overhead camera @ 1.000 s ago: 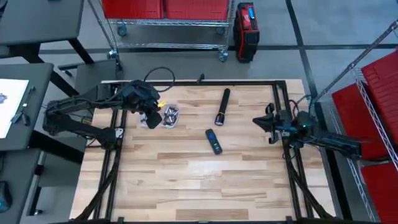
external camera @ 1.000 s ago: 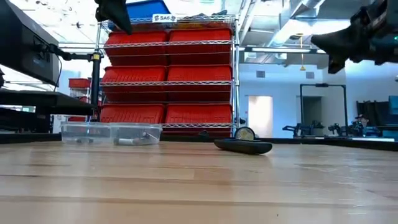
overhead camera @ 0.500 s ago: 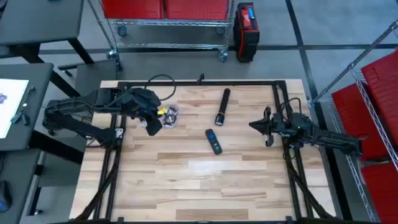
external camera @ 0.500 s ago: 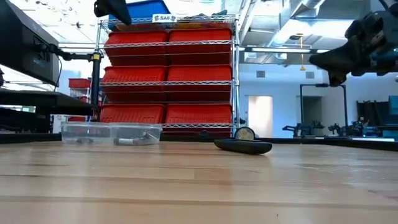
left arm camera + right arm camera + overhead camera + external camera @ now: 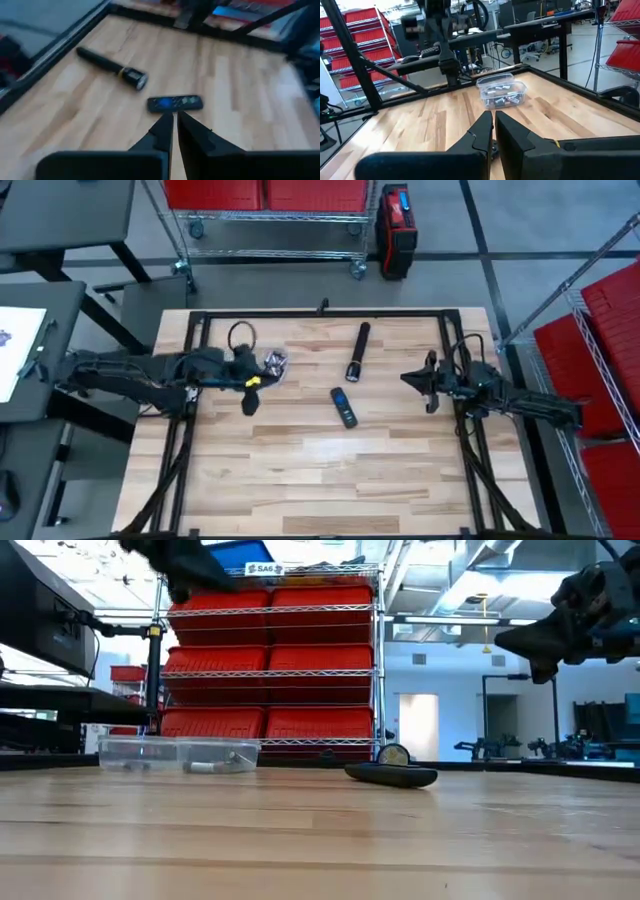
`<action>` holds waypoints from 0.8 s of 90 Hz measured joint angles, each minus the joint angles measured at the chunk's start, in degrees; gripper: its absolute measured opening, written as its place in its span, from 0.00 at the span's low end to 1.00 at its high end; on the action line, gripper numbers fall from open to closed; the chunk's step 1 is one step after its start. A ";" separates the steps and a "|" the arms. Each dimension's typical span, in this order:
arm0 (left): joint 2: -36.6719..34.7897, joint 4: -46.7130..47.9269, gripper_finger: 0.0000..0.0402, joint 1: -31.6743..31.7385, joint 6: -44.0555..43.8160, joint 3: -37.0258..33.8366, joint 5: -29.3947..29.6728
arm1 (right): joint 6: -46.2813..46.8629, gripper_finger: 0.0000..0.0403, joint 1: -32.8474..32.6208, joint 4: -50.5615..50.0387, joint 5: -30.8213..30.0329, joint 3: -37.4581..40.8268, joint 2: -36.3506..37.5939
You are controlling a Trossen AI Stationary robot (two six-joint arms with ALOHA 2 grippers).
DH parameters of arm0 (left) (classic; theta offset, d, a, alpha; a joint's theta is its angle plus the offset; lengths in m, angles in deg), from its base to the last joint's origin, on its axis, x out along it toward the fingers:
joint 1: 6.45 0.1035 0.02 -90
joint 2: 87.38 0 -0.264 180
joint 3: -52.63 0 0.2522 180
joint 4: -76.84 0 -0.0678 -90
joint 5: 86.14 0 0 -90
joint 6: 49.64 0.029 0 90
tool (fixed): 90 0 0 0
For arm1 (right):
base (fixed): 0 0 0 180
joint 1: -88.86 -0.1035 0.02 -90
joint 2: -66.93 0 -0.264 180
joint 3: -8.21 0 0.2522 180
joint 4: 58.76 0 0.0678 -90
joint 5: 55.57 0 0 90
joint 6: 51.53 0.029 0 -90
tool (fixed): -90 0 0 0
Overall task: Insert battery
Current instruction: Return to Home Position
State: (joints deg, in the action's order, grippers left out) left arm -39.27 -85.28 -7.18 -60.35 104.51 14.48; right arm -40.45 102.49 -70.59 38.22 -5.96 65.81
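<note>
Silver batteries (image 5: 501, 99) lie in a pile inside the transparent bins (image 5: 275, 364), which sit side by side at the rear left of the wooden surface (image 5: 320, 470). Just beside the bins hangs the left claw (image 5: 175, 116) – fingers pressed together, holding nothing. Towards the middle lie a black flashlight (image 5: 357, 351) and, nearer the front, a dark remote (image 5: 343, 407), apart from each other. The right claw (image 5: 493, 116) hovers well apart at the surface's right edge – fingers also pressed together, empty, pointing towards the bins.
</note>
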 joint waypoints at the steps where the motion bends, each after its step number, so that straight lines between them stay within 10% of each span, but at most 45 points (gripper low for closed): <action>1: -0.64 -0.92 0.01 0.00 -0.01 -1.20 -0.40 | 0.01 0.03 0.00 -0.01 0.00 0.00 0.01; 24: -19.15 -3.93 0.01 0.04 -0.96 -21.44 -5.79 | 0.00 0.03 0.00 0.03 0.04 0.02 0.02; 54: -47.55 9.01 0.01 0.04 3.05 -31.32 -5.85 | -0.01 0.03 0.00 0.03 0.17 0.04 0.01; 72: -47.58 -2.65 0.01 0.04 5.63 -36.10 -6.11 | -0.03 0.03 0.00 0.04 0.39 0.04 -0.05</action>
State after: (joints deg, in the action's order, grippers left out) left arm -86.85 -87.93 -7.14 -54.72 68.41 8.38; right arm -40.47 102.49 -70.56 38.61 -5.91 65.76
